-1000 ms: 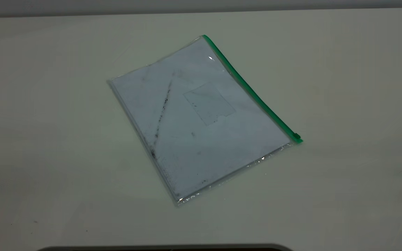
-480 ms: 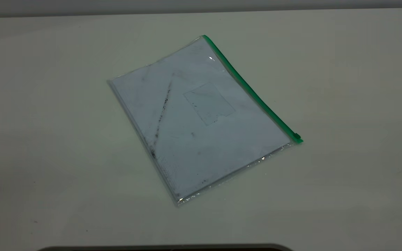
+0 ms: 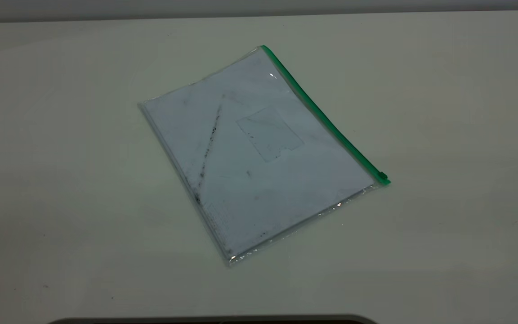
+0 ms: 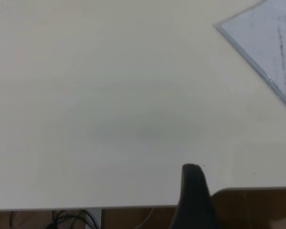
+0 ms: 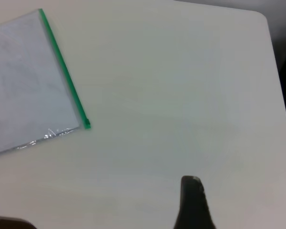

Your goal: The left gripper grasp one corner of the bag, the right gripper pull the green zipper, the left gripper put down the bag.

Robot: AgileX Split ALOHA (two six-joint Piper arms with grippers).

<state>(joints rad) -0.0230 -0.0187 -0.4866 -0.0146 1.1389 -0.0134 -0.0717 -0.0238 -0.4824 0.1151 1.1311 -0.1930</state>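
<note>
The bag (image 3: pixel 259 153) lies flat on the white table, white paper with a dark diagonal streak inside. The green zipper (image 3: pixel 326 118) runs along its right long edge, with the slider tab (image 3: pixel 382 175) at the near right corner. The far corner of the bag (image 3: pixel 263 47) ends the strip. Neither gripper shows in the exterior view. The left gripper (image 4: pixel 191 168) shows as one dark tip over the table's edge, far from the bag (image 4: pixel 271 43). The right gripper (image 5: pixel 190 180) shows as one dark tip, apart from the zipper (image 5: pixel 64 71) and holding nothing.
The table (image 3: pixel 443 112) is bare around the bag. A dark curved edge (image 3: pixel 214 319) lies at the near side. The left wrist view shows the table's edge with brown floor (image 4: pixel 257 210) and cables beyond. The right wrist view shows a rounded table corner (image 5: pixel 264 19).
</note>
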